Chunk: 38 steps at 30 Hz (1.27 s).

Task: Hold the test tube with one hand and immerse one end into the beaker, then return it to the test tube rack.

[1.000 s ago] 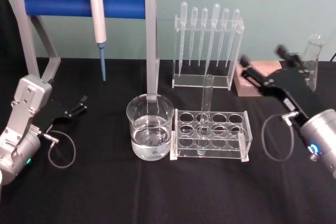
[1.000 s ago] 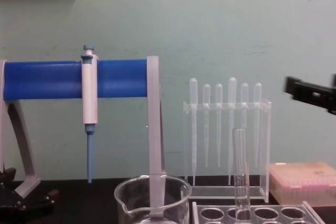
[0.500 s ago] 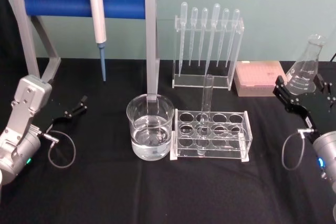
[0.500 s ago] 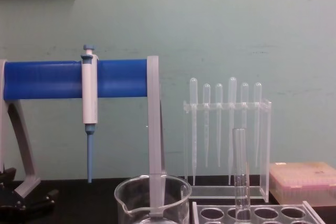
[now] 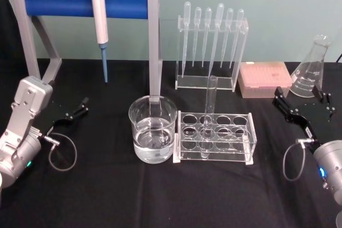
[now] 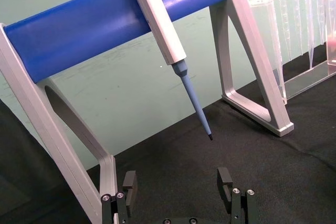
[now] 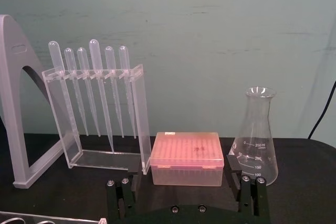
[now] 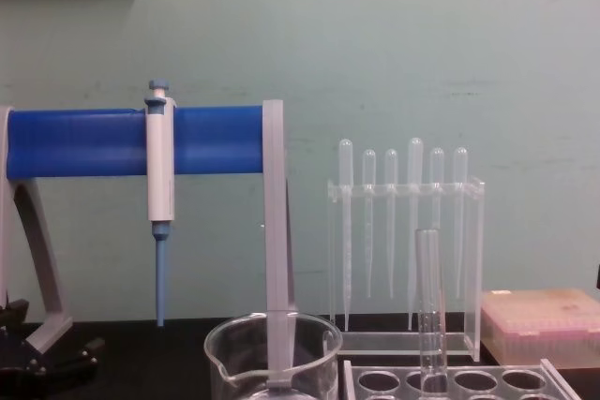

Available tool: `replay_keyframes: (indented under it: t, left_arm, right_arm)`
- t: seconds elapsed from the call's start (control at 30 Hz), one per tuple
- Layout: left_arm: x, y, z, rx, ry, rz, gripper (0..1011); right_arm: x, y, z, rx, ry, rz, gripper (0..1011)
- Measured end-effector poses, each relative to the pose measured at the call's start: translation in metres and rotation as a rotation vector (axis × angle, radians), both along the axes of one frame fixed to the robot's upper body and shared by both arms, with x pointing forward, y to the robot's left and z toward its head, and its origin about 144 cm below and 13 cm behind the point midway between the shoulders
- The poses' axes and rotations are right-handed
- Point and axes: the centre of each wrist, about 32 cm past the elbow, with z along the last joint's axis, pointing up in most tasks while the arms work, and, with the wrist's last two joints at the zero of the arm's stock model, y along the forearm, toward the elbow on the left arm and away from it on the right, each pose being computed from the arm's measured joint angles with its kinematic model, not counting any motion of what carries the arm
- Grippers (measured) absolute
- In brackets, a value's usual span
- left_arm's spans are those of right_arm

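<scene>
Retracting toward the near right, the right gripper (image 5: 303, 106) has lowered from its raised position a second ago, jaws apart and empty. The test tube (image 5: 208, 116) stands upright in the clear rack (image 5: 215, 137), just right of the beaker (image 5: 153, 129). Judgement: return complete. The left gripper (image 5: 75, 111) is parked at left, jaws apart.

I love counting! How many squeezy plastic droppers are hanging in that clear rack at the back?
6. The thin bulb-topped clear plastic droppers hang side by side in one row in the tall clear rack, behind the rack holding the glass test tube. None looks hidden.
</scene>
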Motion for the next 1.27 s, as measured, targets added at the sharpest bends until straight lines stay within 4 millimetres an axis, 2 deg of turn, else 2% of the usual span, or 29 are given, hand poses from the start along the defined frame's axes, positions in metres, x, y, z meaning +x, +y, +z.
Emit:
replay_keyframes:
  t: [1.27]
  left_arm:
    - [0.0000, 0.0000, 0.0000, 0.000, 0.000, 0.000, 1000]
  right_arm:
    - [0.0009, 0.0000, 0.0009, 0.001, -0.002, 0.001, 1003]
